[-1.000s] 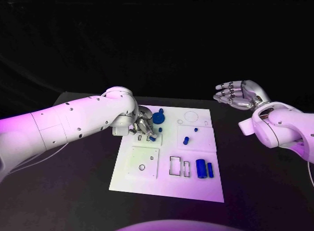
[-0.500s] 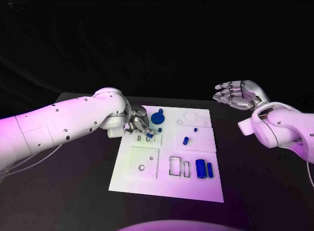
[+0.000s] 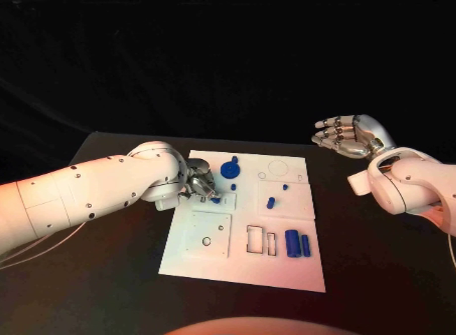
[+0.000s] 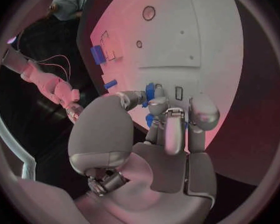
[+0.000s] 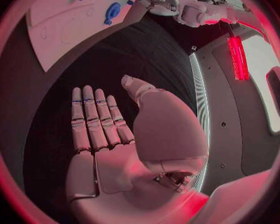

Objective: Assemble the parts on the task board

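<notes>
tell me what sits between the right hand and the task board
Nothing: in the head view, only bare black table separates the right hand from the task board.

L arm comes in from the left edge, forearm angled inward, wrist bent down. L hand (image 3: pixel 200 180) low, fingers (image 4: pixel 167 129) curled in close together, tips pointing down; looks like they pinch sth small, can't tell for sure. R arm bent at the right edge, R hand (image 3: pixel 352 136) raised, palm open, fingers (image 5: pixel 93 117) straight, side by side, holding nothing.
</notes>
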`<move>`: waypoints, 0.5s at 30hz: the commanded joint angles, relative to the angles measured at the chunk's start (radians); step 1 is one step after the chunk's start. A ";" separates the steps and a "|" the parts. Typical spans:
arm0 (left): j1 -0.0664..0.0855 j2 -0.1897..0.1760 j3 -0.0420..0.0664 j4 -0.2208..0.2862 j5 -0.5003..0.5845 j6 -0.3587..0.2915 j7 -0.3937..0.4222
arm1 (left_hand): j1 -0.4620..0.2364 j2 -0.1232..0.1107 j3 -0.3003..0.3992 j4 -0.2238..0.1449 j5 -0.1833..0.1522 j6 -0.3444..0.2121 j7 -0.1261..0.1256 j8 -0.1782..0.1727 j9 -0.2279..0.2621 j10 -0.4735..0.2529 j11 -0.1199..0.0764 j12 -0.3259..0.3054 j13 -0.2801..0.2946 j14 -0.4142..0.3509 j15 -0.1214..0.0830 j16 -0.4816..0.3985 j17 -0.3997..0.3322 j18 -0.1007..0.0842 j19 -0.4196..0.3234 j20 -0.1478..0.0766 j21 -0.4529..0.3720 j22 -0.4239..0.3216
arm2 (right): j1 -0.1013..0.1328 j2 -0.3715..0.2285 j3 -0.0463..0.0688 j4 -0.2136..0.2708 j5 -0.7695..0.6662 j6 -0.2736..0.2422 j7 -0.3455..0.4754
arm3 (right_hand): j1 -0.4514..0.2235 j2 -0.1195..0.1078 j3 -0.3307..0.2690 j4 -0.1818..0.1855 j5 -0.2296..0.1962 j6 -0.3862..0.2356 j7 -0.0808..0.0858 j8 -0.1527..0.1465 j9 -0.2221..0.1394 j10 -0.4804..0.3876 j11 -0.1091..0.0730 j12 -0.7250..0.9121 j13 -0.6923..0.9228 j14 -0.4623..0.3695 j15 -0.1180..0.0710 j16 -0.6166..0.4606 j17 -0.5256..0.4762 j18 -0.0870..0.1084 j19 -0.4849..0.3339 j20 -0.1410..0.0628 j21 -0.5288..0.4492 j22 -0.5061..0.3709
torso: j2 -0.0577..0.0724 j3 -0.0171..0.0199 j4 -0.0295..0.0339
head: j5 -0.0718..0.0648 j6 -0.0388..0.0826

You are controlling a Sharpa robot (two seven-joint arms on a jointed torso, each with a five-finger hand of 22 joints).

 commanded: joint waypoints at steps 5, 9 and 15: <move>-0.007 -0.001 0.001 0.009 -0.072 -0.060 0.013 | -0.013 -0.007 0.197 -0.208 0.022 0.011 -0.004 0.005 0.002 0.013 -0.002 0.010 0.008 0.071 -0.007 0.005 0.119 -0.016 0.012 -0.003 0.012 0.014 | -0.002 -0.001 0.000 0.000 -0.005 -0.010 0.027 | -0.010 0.000 -0.004 -0.002 0.005 0.010 0.085 0.003 -0.002 0.009 -0.002 0.007 -0.003 0.009 0.001 0.004 -0.002 0.014 0.010 -0.001 0.005 -0.002 | 0.002 0.0008 -0.0036 | 0.002 0.001; -0.009 -0.001 0.001 0.010 -0.077 -0.057 0.012 | -0.014 -0.009 0.197 -0.210 0.032 0.014 -0.005 0.005 0.003 0.017 -0.003 0.013 0.012 0.072 -0.008 0.006 0.121 -0.017 0.013 -0.004 0.014 0.017 | -0.002 -0.001 0.000 0.000 -0.004 -0.012 0.030 | -0.010 0.000 -0.004 -0.002 0.005 0.010 0.085 0.003 -0.002 0.009 -0.002 0.007 -0.003 0.009 0.001 0.004 -0.002 0.014 0.010 -0.001 0.005 -0.002 | 0.002 0.0011 -0.0031 | 0.002 0.001; -0.010 -0.001 0.001 0.011 -0.084 -0.051 0.012 | -0.019 -0.015 0.197 -0.213 0.058 0.020 -0.007 0.005 0.005 0.021 -0.005 0.014 0.013 0.072 -0.010 0.008 0.124 -0.018 0.015 -0.005 0.019 0.023 | -0.002 -0.001 0.000 0.001 -0.002 -0.013 0.032 | -0.010 0.000 -0.004 -0.002 0.005 0.010 0.085 0.003 -0.002 0.009 -0.002 0.007 -0.003 0.009 0.001 0.004 -0.002 0.014 0.010 -0.001 0.005 -0.002 | 0.002 0.0008 -0.0027 | 0.003 0.000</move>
